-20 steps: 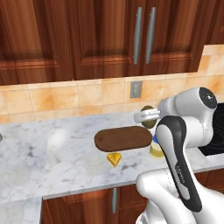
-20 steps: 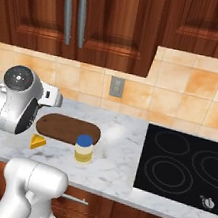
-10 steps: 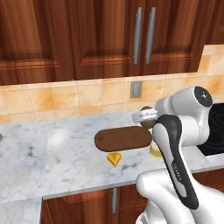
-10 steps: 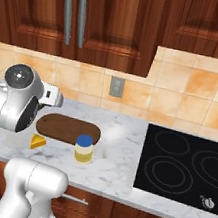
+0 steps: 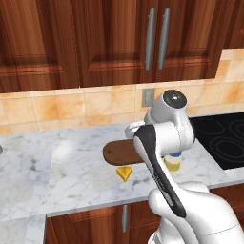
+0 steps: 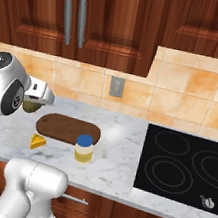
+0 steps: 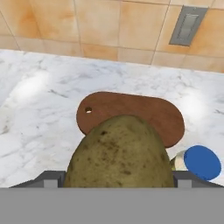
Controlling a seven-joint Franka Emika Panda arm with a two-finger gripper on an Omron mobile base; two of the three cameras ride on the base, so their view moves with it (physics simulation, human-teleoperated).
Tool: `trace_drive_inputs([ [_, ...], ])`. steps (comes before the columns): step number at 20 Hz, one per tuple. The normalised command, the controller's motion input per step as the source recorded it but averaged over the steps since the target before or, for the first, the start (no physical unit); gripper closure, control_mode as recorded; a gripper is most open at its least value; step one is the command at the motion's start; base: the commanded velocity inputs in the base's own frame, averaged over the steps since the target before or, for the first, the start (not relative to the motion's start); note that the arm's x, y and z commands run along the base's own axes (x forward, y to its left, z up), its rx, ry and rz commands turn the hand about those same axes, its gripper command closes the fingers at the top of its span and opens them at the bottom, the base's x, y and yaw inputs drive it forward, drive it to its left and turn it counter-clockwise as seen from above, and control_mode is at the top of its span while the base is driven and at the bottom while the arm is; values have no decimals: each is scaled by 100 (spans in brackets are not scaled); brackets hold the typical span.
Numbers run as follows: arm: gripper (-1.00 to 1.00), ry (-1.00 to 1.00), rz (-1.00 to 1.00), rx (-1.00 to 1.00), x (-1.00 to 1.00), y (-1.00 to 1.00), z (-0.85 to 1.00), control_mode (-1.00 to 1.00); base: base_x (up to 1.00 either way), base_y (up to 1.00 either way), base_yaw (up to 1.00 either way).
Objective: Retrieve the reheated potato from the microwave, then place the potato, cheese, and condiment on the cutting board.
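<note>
This is a home kitchen. Dark wooden cabinets (image 5: 119, 43) with long metal handles (image 6: 73, 12) hang above an orange tiled wall (image 6: 193, 105) with a socket (image 7: 187, 25). A marble worktop (image 5: 57, 176) runs to a black glass hob (image 6: 182, 167) at its right end.

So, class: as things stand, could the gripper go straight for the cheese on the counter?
Probably not yet: the gripper already holds the potato above the cutting board, so its jaws are occupied. The cheese itself lies uncovered on the counter.
</note>
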Motion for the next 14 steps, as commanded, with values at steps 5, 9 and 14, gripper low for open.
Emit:
trace_drive_inputs([
  [5,100,15,0,-2,34,2,-36,-100,0,0,0],
  [9,100,12,0,0,34,0,-35,-100,0,0,0],
  [14,100,15,0,0,39,11,-31,-100,0,0,0],
])
